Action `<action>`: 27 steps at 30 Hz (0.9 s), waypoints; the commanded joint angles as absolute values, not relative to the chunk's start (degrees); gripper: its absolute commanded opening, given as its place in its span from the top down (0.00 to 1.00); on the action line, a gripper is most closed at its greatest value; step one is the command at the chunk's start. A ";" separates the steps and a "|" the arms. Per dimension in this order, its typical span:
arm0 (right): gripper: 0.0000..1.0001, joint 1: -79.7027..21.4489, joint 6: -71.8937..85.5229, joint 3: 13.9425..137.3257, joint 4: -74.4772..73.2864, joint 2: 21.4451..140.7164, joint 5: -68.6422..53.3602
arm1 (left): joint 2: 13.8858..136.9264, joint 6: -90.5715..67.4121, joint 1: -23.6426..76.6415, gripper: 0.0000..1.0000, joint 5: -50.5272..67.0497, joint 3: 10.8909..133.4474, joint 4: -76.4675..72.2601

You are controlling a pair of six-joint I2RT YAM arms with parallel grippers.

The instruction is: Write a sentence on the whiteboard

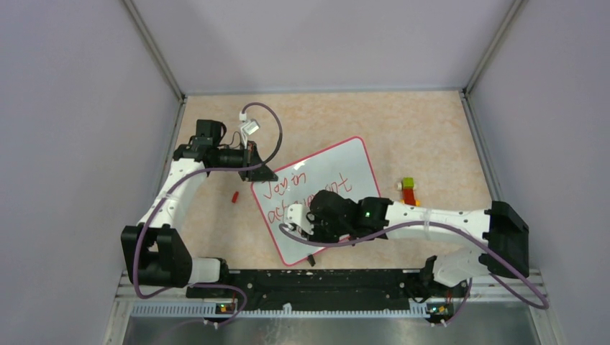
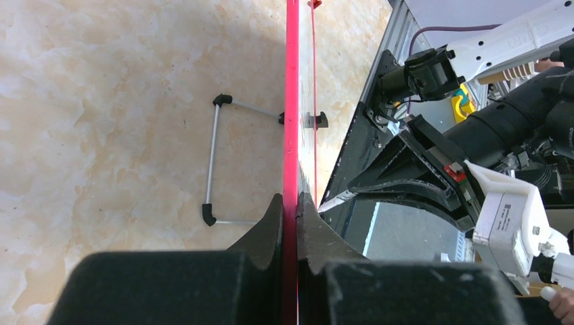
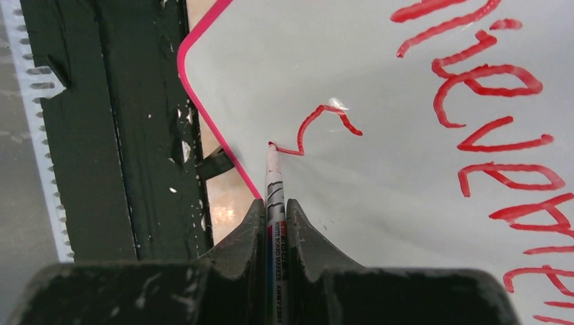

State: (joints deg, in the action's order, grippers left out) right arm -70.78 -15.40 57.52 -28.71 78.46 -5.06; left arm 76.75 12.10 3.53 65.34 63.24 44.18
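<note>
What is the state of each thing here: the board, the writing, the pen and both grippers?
whiteboard: on the table, clamped at one edge
sentence: two red lines written, third has one letter
marker: uncapped, tip on the whiteboard
left gripper: shut on the whiteboard's frame
right gripper: shut on the marker

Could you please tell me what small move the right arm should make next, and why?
Probably lift the marker off the whiteboard and shift it to start the next letter: its tip rests at the end of the red S, and the left fingers clamp the frame.
</note>
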 commanded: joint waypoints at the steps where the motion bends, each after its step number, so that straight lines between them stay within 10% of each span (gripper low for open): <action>1: 1.00 -71.19 -15.77 61.55 -26.58 80.42 -2.35 | 76.43 13.71 3.52 1.00 58.68 62.39 43.25; 27: 1.00 -66.13 -16.29 58.47 -29.46 72.54 -1.84 | 76.71 13.53 3.52 1.00 58.58 63.00 43.49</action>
State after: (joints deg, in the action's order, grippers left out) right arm -67.09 -16.78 57.67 -31.16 72.29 -3.33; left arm 76.75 11.86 3.53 65.34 63.24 44.18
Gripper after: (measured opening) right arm 0.084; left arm 0.061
